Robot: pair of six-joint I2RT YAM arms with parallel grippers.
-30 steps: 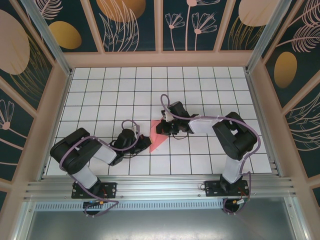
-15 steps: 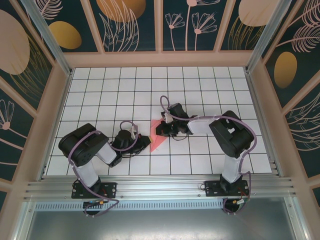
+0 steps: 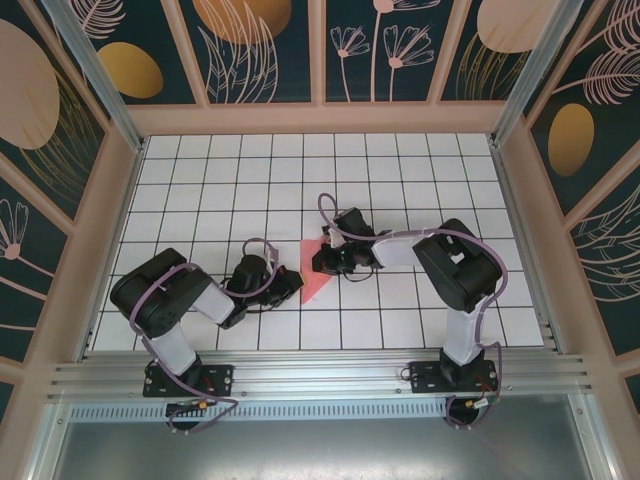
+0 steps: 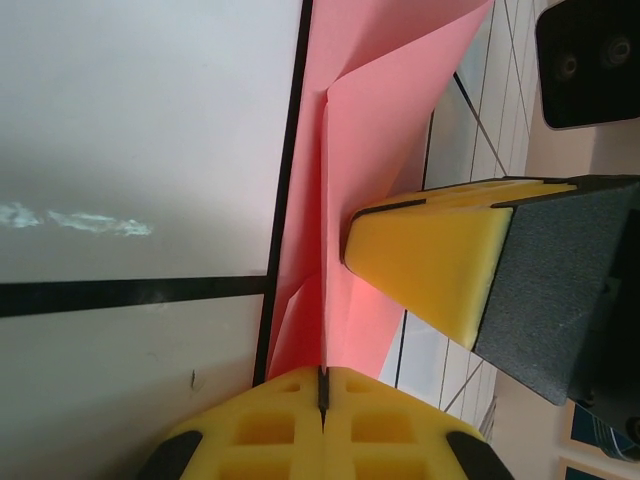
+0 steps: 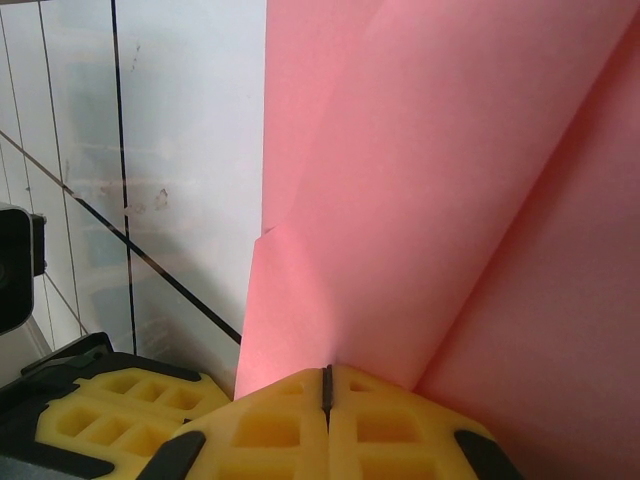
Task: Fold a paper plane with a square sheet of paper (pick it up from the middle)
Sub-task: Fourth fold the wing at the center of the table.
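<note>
Table (image 3: 200,180): we log the grid unchanged. Right arm (image 3: 455,265): elbow has drawn in toward 9 o'clock since a second ago. Left arm (image 3: 160,295): elbow swung toward 3 o'clock, then partly back. Pink paper (image 3: 312,276), folded, lies just 6 o'clock of table centre, same spot. Left gripper (image 3: 296,284) is closed at the paper's 8 o'clock edge and right gripper (image 3: 318,264) is closed at its 1 o'clock. Both tips meet a crease; we cannot tell whether the fold is nipped. Paper's outline is cut off in the wrist views.
</note>
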